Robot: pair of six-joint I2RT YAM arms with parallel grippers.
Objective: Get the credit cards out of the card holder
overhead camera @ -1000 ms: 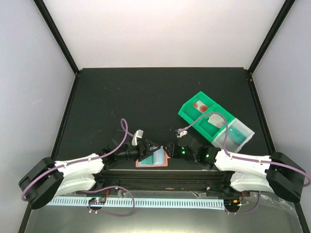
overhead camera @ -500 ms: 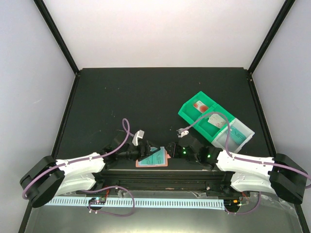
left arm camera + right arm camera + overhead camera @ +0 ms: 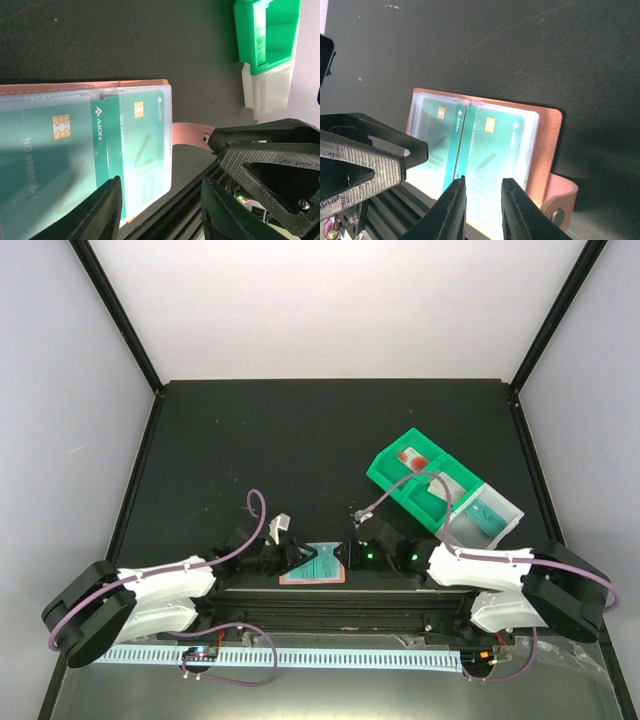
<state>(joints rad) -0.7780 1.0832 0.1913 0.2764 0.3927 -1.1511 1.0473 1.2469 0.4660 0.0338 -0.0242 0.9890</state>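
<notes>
At the near edge of the black table (image 3: 300, 440), I am poising both grippers over the opened card holder (image 3: 313, 565). My left gripper (image 3: 160, 202) is standing partly spread, straddling a corner of the clear sleeve (image 3: 150, 165). My right gripper (image 3: 483, 195) is showing only a narrow gap, and I cannot tell whether it is gripping anything. Both teal credit cards (image 3: 492, 145) are sitting in their sleeves. The green bin (image 3: 415, 480) is lying well apart, to the right.

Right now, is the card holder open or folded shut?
Open: the card holder lies spread flat, green credit cards showing in its clear pockets.
</notes>
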